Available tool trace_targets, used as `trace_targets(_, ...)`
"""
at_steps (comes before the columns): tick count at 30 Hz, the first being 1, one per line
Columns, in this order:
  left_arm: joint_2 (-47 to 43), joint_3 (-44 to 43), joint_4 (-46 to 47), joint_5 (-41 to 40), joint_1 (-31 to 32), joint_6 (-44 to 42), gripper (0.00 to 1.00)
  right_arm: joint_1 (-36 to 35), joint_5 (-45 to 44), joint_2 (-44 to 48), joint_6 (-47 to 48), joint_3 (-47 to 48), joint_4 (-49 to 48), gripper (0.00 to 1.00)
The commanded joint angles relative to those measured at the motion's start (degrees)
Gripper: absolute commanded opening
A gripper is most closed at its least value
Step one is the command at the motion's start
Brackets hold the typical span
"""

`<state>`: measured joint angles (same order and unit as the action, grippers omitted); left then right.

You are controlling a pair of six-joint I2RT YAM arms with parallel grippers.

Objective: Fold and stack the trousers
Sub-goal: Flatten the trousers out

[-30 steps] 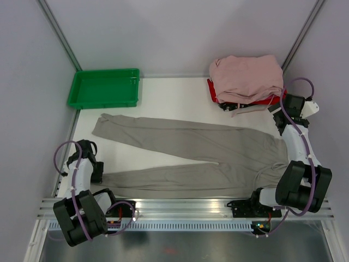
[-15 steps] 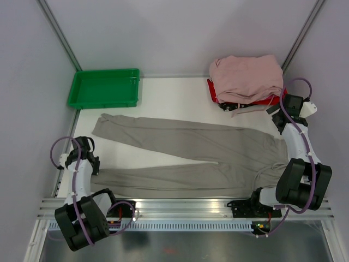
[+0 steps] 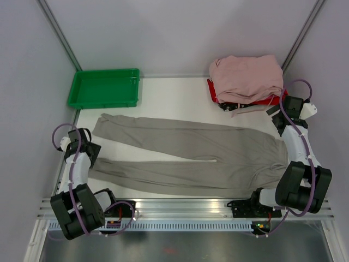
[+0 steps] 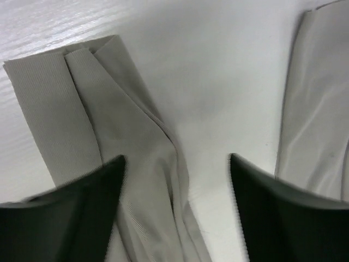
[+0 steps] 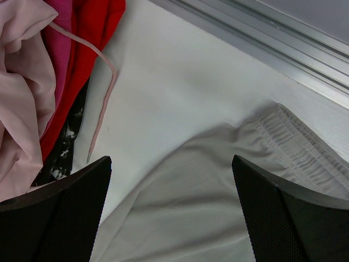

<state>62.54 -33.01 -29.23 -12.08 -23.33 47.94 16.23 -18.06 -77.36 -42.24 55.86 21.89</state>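
Taupe fabric, the trousers (image 3: pixel 185 155) lie spread flat across the tabletop (image 3: pixel 174 101), waistband (image 5: pixel 305 142) at the right and both legs running out to the left. A second ago the near leg angled off toward the front rail, with a wide wedge of bare tabletop between it and the far leg. That leg now sits farther back, almost parallel to the far one, and only a narrow strip shows between them. Its cuff (image 4: pixel 49 109) has moved back along the left edge, and the slack near the crotch has smoothed out.

The left claw (image 3: pixel 89 151) has moved back with it and hovers just over that cuff. Its fingers (image 4: pixel 71 213) stand apart and grip nothing; the fabric lies loose below them, one corner of the cuff folded over. The far leg (image 4: pixel 322 109) shows at the right of the left wrist view.

The right claw (image 5: pixel 170 164) hangs over the back corner of the waistband in much the same place as before, spread wide and empty.

Behind it sits a pile of pale pink garments (image 3: pixel 245 76) on a red cloth (image 5: pixel 98 33), a pink drawstring (image 5: pixel 106 87) trailing onto the tabletop. A green tray (image 3: pixel 103 88) stands at the back left corner, apart from the trousers.
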Motion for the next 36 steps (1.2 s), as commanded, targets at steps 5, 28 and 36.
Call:
trace_targets(5,-5.6,-5.9,-8.7,-8.1,0.0,-0.2,0.99,-0.1,-0.6,1.6,-0.5,0.0,0.1,0.98)
trace_targets(28,5.6,-1.9,-9.5,-14.0,-9.7,4.6,0.43,-0.1,1.3,0.1,-1.4,-0.7,-1.0,0.98)
trace_targets(36,6.1,-1.3,-4.3,-10.3,-12.4,1.0,0.26,-0.1,1.7,-2.0,-1.2,1.8,-0.8,0.98)
